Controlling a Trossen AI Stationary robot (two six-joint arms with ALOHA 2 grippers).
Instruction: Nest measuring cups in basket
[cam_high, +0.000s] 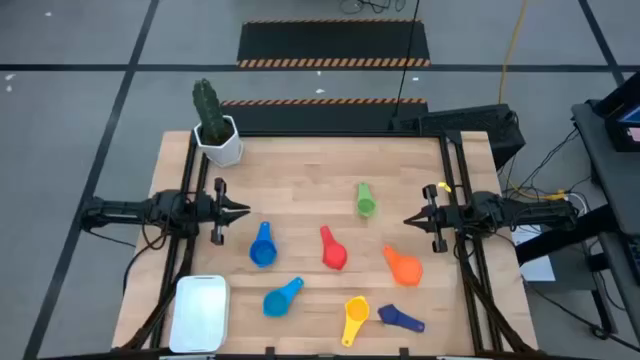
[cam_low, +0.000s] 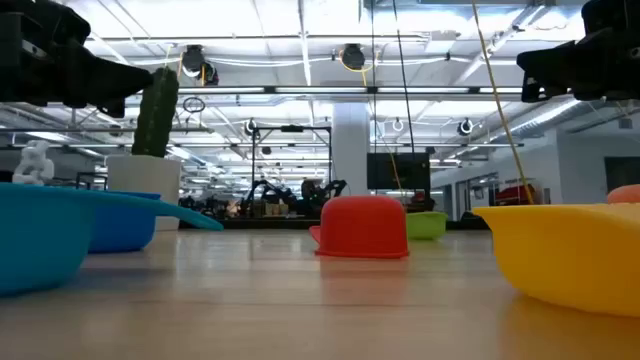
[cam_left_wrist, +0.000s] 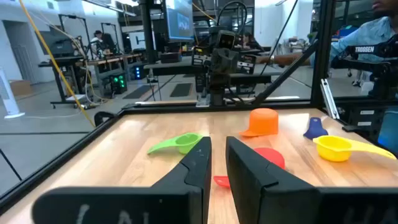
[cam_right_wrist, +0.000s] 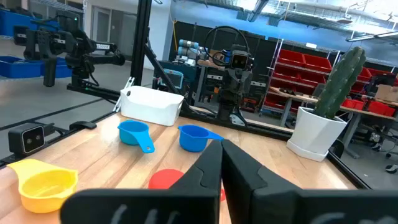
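Note:
Seven measuring cups lie scattered on the wooden table: green (cam_high: 365, 201), light blue (cam_high: 262, 246), red (cam_high: 333, 250), orange (cam_high: 403, 266), a second light blue (cam_high: 282, 297), yellow (cam_high: 354, 318) and dark blue (cam_high: 401, 319). The red cup (cam_low: 362, 227) rests mouth down. The white basket (cam_high: 200, 312) sits at the near left corner, with nothing in it. My left gripper (cam_high: 243, 210) hovers slightly open at the left edge, above the table. My right gripper (cam_high: 408, 219) hovers shut at the right edge. Both point toward the table's middle.
A cactus in a white hexagonal pot (cam_high: 218, 137) stands at the far left corner. Dark frame rails run along the table's left and right sides. Bare wood shows between the cups and the far edge. A workshop with people lies beyond the table.

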